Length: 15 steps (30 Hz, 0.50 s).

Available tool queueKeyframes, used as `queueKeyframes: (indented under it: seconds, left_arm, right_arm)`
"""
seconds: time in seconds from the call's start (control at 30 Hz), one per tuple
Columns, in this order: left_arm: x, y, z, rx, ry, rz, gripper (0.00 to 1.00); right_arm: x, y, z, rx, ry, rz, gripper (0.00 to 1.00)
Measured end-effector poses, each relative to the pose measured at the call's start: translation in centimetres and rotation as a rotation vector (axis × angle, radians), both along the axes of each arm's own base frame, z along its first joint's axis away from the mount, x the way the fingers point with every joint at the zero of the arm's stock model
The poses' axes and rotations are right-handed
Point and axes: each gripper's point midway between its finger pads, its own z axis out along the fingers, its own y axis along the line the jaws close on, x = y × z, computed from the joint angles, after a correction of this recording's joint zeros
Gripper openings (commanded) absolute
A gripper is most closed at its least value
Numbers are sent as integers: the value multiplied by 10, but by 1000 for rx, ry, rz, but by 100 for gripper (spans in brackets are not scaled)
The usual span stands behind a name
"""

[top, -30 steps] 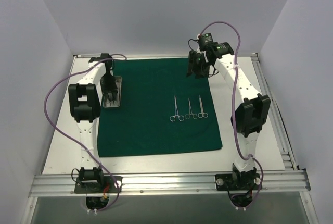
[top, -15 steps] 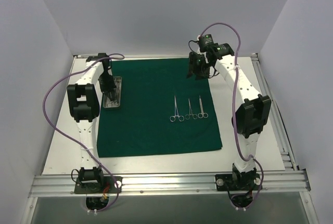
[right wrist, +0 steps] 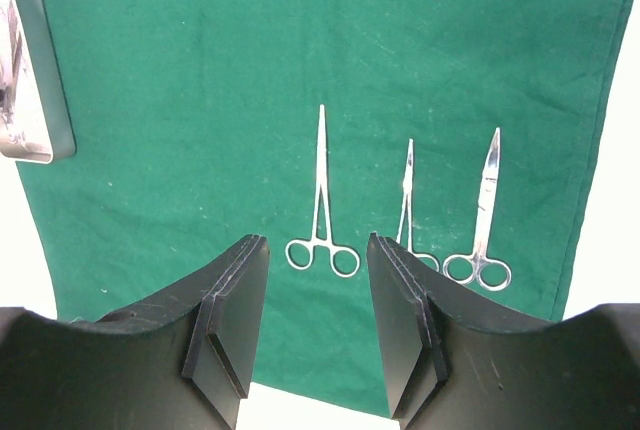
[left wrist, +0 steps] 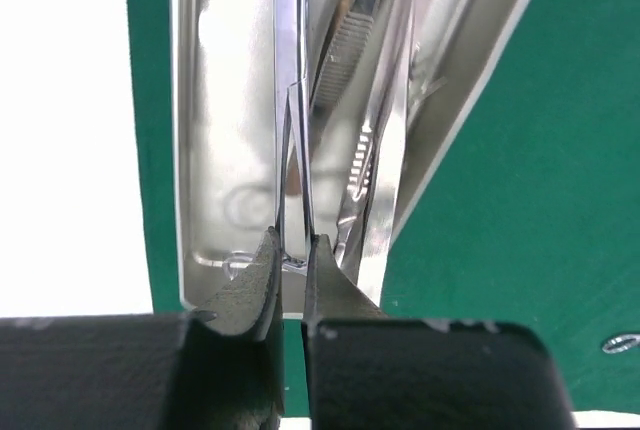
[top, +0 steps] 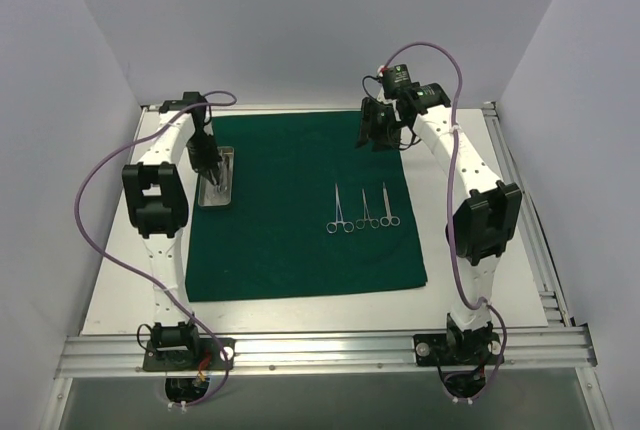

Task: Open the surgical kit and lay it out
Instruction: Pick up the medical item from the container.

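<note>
**Q:** What did the left side show?

**A:** The left gripper (left wrist: 292, 250) was pinched on a thin steel instrument (left wrist: 291, 100) lying in the silver tray (left wrist: 215, 150). The tray sat on the dark green drape (top: 290, 240), by its left edge.

**Q:** And farther right?

**A:** Two ring-handled forceps (top: 362, 208) and a pair of scissors lay side by side on the spread drape. The right gripper (right wrist: 315, 240) hung over the far right corner, jaws apart, holding nothing.

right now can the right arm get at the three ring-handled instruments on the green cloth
Probably yes. The right claw hangs open over the far edge of the green cloth, the ring-handled instruments lie bare on it nearby, nothing between. The left claw is at the tray, shut on a steel tool.
</note>
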Motion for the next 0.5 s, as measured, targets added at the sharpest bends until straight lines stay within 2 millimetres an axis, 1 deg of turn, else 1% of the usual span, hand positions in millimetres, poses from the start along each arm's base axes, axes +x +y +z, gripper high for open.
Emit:
queueKeyframes:
  seconds: [0.13,0.2,0.3,0.43,0.5]
  left_arm:
    - [-1,0,18,0,-27,0,2]
    - [-1,-1,28,-9,-46,-2,2]
    - [-7,-9,46,-50,-82,-12,2]
    - [-25,-15,73,-84,-116,-22,2]
    - [-27,-18,88,-107,-159,-35,2]
  right_arm:
    - [-1,5,1,16,-1,14,47]
    - [-2,12,3,38,-3,35,48]
    - [-3,30,9,92,-9,84,50]
    - [-5,57,17,156,-25,156,51]
    - [-7,74,21,195,-32,200,55]
